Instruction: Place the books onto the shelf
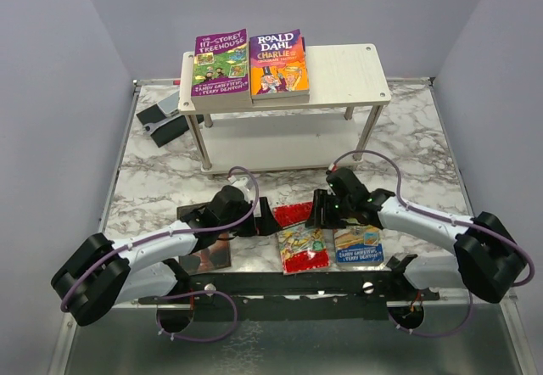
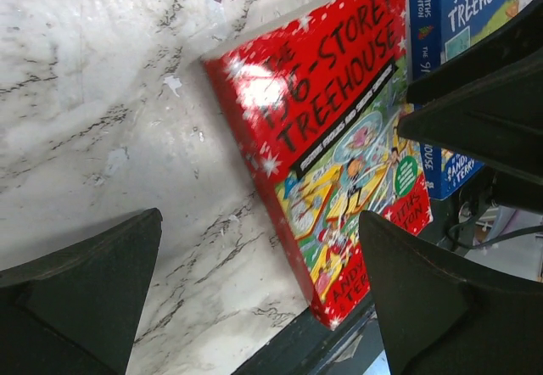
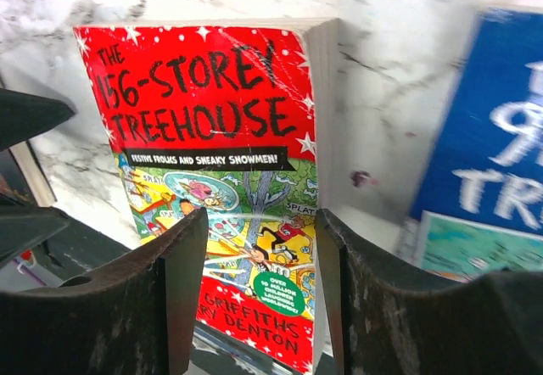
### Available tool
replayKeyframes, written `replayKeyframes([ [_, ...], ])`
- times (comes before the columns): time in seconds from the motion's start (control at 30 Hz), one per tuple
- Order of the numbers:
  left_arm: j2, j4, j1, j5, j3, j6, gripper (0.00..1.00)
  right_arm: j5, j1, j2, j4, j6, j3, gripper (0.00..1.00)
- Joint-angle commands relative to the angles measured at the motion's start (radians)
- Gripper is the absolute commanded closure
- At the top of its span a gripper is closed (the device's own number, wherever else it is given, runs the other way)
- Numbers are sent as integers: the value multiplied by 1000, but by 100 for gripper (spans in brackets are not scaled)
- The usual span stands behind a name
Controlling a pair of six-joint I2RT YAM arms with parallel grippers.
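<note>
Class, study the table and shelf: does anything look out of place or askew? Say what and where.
A grey-black device lies askew on the table beside the left legs of the shelf; it is no book. The purple book and Roald Dahl lie flat, seeming to overhang the top board's far edge.

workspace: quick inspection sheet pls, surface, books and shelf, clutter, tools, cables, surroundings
surface: marble table, white with grey veins
job's things: purple book and Dahl book flat on shelf top; red book and blue book flat on table by the arms; dark book partly under left arm
clutter: grey-black device on table, left of shelf
grippers: left tool open at red book's edge; right tool open over red book, not gripping
cables: purple cables loop over both arms
surroundings: grey walls, nothing else seen
</note>
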Motion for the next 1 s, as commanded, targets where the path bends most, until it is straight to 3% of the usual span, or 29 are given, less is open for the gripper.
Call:
replayKeyframes([
  [0.0,-19,-20,-6,-61,-13,-16,1,16,63,99,93,48,25,44],
  [0.4,-54,-83,-5,-50,-28,-51,1,83,85,162,36,-15,80,42],
  [0.6,-13,-82,-5,13,-13,-50,1,-46,85,153,107,-54,22,40],
  [0.97,131,9,-6,70,3,-27,1,-138,86,145,160,-43,-82,42],
])
